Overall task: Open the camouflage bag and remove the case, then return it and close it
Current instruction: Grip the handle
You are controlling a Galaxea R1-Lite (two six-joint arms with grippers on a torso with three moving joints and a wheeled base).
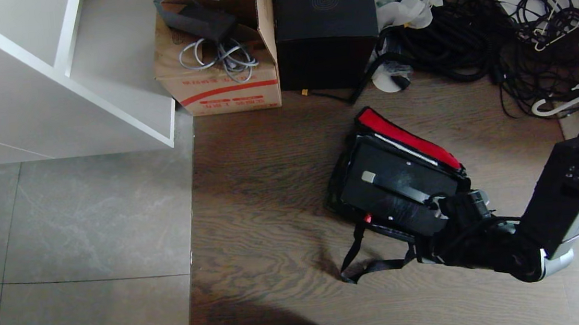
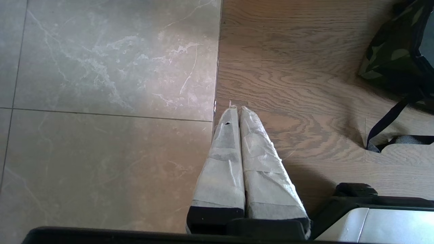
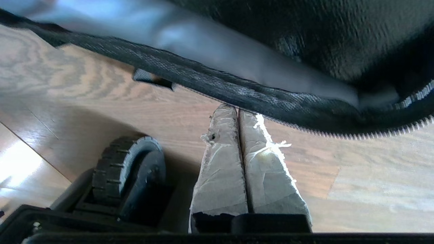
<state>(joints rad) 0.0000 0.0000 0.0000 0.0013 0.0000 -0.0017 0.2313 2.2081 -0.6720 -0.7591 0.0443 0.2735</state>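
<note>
The bag (image 1: 372,213) lies open on the wood floor, case (image 1: 396,184) inside. The right gripper (image 3: 237,110) – jaws pressed together, apparently empty – sits at the zipper rim (image 3: 237,91); snagging fabric could drag the bag. The left gripper (image 2: 237,110) hangs closed, idle.

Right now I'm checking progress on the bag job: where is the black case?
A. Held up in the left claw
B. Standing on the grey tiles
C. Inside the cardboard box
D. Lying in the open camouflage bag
D: the case lies flat in the open camouflage bag, whose red-lined lid is folded back.
</note>
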